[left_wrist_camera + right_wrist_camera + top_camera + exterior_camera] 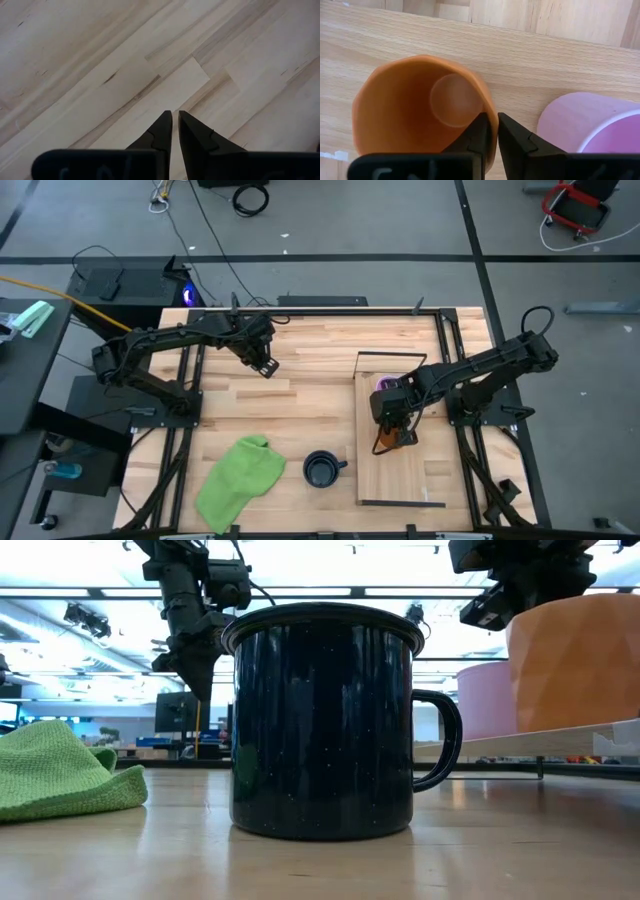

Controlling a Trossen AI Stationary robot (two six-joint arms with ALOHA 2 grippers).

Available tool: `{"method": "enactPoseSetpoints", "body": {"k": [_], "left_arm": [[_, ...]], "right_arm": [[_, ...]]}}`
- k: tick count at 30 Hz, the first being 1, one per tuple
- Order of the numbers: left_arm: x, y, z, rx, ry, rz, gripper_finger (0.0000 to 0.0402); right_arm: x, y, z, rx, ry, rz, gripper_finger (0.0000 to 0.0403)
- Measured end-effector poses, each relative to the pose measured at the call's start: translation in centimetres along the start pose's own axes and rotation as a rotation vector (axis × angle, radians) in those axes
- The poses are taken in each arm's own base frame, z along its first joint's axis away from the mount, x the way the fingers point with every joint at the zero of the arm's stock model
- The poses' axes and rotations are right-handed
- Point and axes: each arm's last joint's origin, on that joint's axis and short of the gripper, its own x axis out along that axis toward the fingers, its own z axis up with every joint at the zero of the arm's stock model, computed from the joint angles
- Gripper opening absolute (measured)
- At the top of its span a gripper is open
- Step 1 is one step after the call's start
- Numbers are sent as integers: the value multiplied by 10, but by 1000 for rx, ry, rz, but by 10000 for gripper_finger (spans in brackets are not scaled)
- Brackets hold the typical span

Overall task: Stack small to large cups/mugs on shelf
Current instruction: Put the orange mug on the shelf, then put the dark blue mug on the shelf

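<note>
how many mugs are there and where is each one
3. The orange mug and purple mug stand side by side on the shelf, the right gripper pinching the orange rim. The black mug sits on the table beside the green cloth.

A crumpled green cloth [240, 480] lies near the front edge of the plank counter [290, 405]. Beyond the counter, a red cart [577, 207] stands on the grey floor [400, 220].
</note>
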Motion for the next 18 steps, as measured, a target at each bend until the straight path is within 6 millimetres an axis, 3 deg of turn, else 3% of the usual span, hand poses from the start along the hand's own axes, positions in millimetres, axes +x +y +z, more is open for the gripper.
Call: {"method": "enactPoseSetpoints", "body": {"k": [9, 18], "left_arm": [[0, 0, 0, -1, 0, 0, 38], [0, 0, 0, -1, 0, 0, 43]], "right_arm": [[0, 0, 0, 1, -3, 3, 52], [0, 0, 1, 20, -11, 5, 99]]}}
